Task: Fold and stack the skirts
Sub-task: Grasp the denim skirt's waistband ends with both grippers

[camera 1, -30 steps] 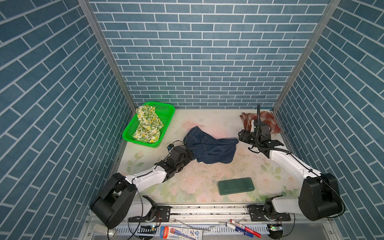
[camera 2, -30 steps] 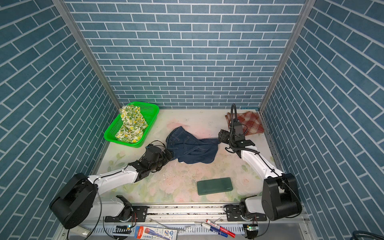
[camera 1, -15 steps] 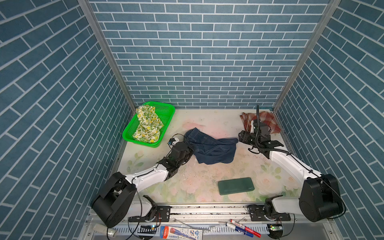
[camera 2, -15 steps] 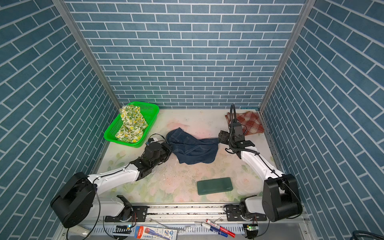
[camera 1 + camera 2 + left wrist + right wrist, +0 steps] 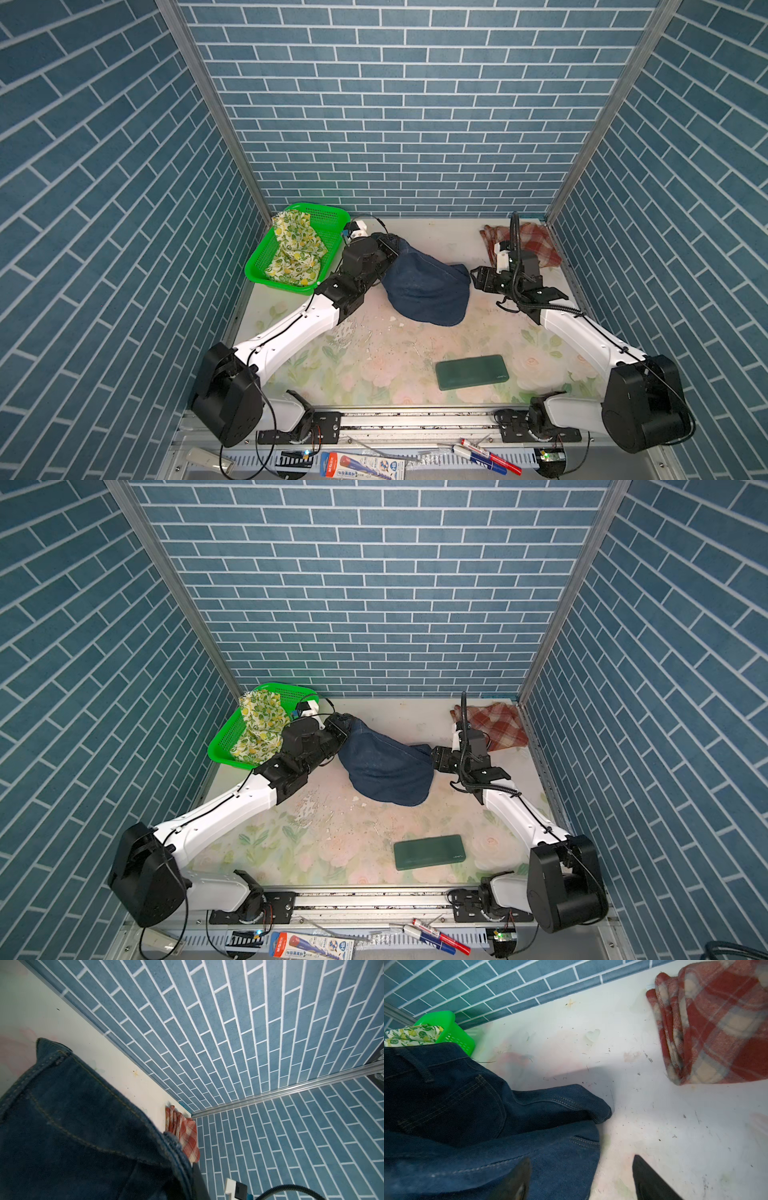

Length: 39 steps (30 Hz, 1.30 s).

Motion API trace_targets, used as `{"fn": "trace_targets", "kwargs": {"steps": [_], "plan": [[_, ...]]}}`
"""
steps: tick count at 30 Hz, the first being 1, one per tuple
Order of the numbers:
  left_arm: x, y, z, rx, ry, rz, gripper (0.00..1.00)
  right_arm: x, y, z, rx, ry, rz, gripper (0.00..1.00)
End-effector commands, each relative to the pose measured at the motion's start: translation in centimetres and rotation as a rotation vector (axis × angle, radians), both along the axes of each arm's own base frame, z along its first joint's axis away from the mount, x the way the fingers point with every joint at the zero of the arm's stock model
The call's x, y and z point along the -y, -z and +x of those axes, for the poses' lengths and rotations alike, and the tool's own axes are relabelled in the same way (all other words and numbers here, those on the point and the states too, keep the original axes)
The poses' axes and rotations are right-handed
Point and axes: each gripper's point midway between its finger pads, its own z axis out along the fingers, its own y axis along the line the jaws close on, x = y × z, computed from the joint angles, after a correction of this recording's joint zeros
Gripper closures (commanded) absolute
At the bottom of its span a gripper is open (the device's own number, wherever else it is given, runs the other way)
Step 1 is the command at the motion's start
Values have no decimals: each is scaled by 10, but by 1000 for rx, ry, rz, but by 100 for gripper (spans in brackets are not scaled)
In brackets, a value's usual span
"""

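Your left end effector [image 5: 390,244] is clamped on a waistband corner of the denim [image 5: 424,286], lifting it off the desk [image 5: 374,353], probably to spread it for folding. Your right end effector [image 5: 477,277] stands wide at the opposite corner, holding nothing. The plaid [image 5: 536,245] lies folded in the far corner. A second ago the left end effector was open and lower, and the denim lay flatter.
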Motion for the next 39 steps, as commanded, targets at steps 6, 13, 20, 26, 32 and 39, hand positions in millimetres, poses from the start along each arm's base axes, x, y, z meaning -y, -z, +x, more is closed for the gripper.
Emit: {"fn": "trace_targets", "kwargs": {"steps": [6, 13, 20, 26, 32, 39], "plan": [[-35, 13, -2, 1, -57, 59, 100, -4, 31, 4, -85, 29, 26, 31], [-86, 107, -23, -160, -141, 68, 100, -1, 64, 7, -192, 116, 55, 32], [-119, 174, -49, -279, -190, 112, 100, -12, 83, 13, -243, 135, 142, 32], [-120, 205, -59, -327, -173, 127, 100, -19, 92, 23, -272, 155, 190, 30], [-116, 210, -57, -329, -157, 112, 100, -35, 111, 37, -306, 141, 270, 31], [-104, 172, -35, -261, -134, 94, 100, -56, 68, 68, -146, 43, 316, 100]]}}
